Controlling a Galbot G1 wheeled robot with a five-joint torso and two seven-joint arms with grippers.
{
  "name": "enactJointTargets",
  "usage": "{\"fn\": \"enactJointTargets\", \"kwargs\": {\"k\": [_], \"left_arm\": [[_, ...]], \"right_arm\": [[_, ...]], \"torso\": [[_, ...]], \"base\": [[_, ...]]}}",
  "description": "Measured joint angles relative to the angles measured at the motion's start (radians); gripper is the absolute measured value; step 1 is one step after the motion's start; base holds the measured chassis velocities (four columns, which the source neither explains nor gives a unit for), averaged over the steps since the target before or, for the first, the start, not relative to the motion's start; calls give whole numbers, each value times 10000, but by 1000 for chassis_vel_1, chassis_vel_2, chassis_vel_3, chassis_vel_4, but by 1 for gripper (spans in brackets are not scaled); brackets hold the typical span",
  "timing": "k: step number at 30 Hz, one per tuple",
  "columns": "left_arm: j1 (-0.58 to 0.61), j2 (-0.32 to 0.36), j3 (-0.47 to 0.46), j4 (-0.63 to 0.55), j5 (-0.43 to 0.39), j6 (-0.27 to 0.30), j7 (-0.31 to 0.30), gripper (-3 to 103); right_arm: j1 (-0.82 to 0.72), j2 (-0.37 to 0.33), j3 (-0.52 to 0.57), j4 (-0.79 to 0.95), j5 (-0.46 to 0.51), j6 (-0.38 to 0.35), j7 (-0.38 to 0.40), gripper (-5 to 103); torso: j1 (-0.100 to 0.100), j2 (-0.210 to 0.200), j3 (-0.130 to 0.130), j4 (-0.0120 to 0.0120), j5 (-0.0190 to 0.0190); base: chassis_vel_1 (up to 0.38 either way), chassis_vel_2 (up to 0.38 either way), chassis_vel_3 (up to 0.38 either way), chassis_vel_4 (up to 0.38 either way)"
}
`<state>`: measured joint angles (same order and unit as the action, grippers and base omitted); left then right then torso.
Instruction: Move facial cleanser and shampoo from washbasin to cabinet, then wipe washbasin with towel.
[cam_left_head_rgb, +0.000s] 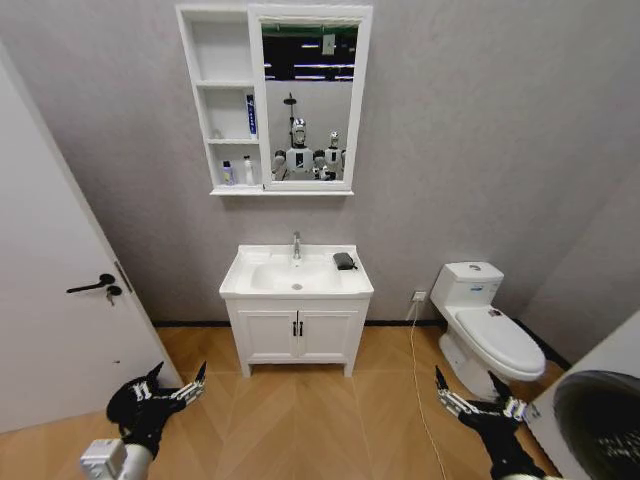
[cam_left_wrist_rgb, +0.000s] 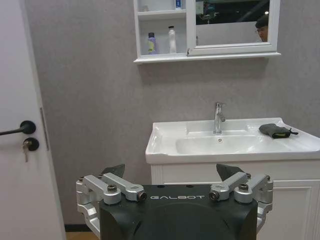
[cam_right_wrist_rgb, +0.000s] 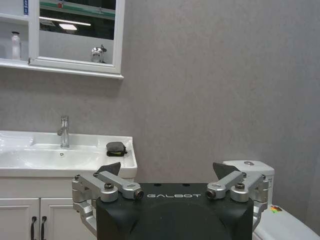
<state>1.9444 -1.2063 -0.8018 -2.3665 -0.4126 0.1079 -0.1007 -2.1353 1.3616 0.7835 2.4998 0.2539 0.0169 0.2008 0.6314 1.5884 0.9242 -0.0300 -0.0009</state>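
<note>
Standing well back from the washbasin (cam_left_head_rgb: 296, 278), left gripper (cam_left_head_rgb: 172, 385) and right gripper (cam_left_head_rgb: 470, 392) spread empty, bottles already shelved in cabinet (cam_left_head_rgb: 228, 100), towel (cam_left_head_rgb: 344, 260) awaiting wipe.

Towel (cam_left_head_rgb: 344, 261) on washbasin (cam_left_head_rgb: 243, 281) rim

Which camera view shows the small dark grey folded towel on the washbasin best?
The left wrist view: the small dark grey folded towel lies large and unobstructed on the white ceramic washbasin rim. The right wrist view shows it smaller, near the basin's corner. The head view shows a tiny dark patch.
</note>
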Motion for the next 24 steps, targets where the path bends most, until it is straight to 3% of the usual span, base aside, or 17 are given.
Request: {"fn": "enactJointTargets", "kwargs": {"k": [4, 17, 24], "left_arm": [[1, 0, 0, 0, 0, 0, -2, 100], [-1, 0, 0, 0, 0, -1, 0, 100], [-1, 0, 0, 0, 0, 0, 0, 100]], "right_arm": [[0, 0, 0, 1, 0, 0, 0, 100], [4, -1, 2, 1, 0, 0, 0, 100], [2, -1, 2, 1, 0, 0, 0, 100]], "torso": [[1, -1, 2, -7, 4], [25, -13, 9, -3, 3], [10, -8, 5, -2, 3]], "base": [[208, 49, -186, -24], [-48, 16, 37, -28], [112, -80, -116, 75]]}}
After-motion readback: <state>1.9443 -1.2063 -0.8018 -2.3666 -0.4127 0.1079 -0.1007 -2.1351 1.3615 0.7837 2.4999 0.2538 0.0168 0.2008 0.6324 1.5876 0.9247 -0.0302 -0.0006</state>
